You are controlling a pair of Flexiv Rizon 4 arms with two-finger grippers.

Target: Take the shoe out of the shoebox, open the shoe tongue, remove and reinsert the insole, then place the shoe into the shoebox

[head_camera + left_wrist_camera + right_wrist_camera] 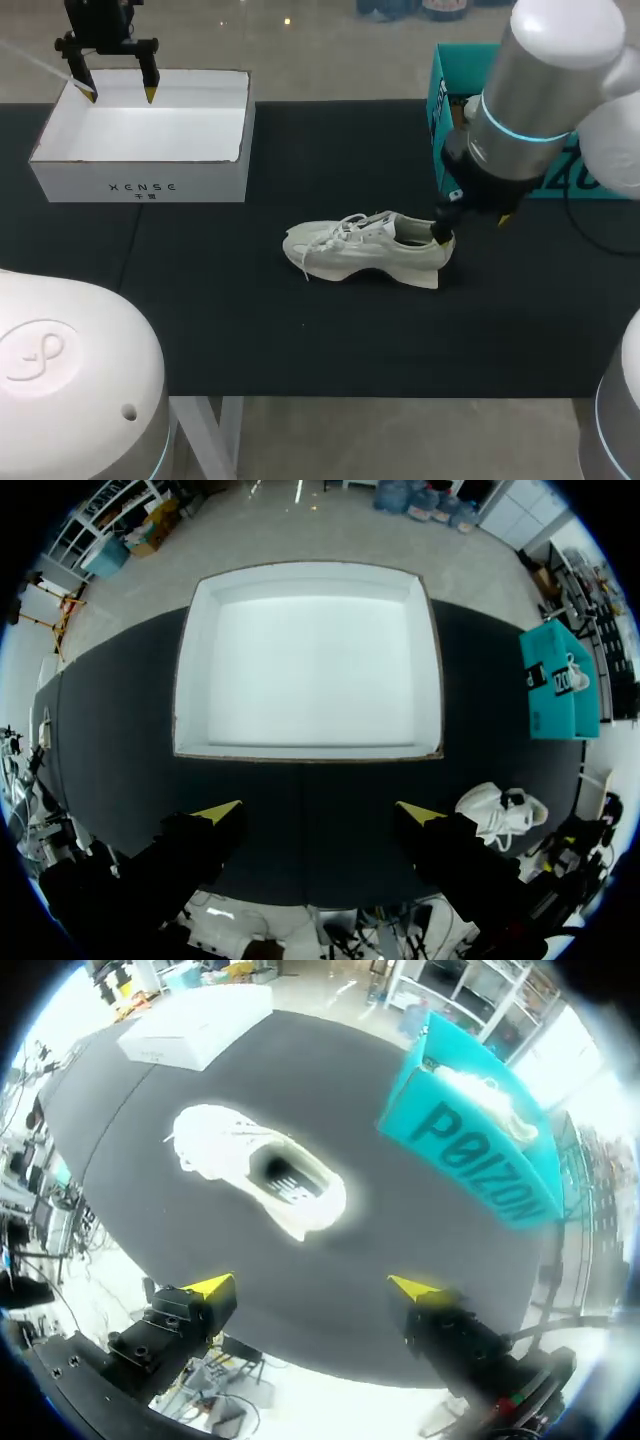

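The white sneaker (365,250) sits on its sole mid-table, toe pointing left. The right gripper (311,1287) hangs over its heel, fingers spread wide, holding nothing. Far left, the left gripper (318,812) hovers wide open above the white shoebox (140,185). A teal box (470,1160) sits far right.

So the shoe (365,250) is sitting on its sole around the middle of the table (300,340), toe pointing left and heel pointing right, outside both boxes. The shoebox (140,185) is sitting open at the far left with the left gripper (119,95) hanging above it, and a second box (438,95) is standing at the far right, behind the shoe's heel end. The right gripper (472,228) is hovering over the heel, between shoe and second box.
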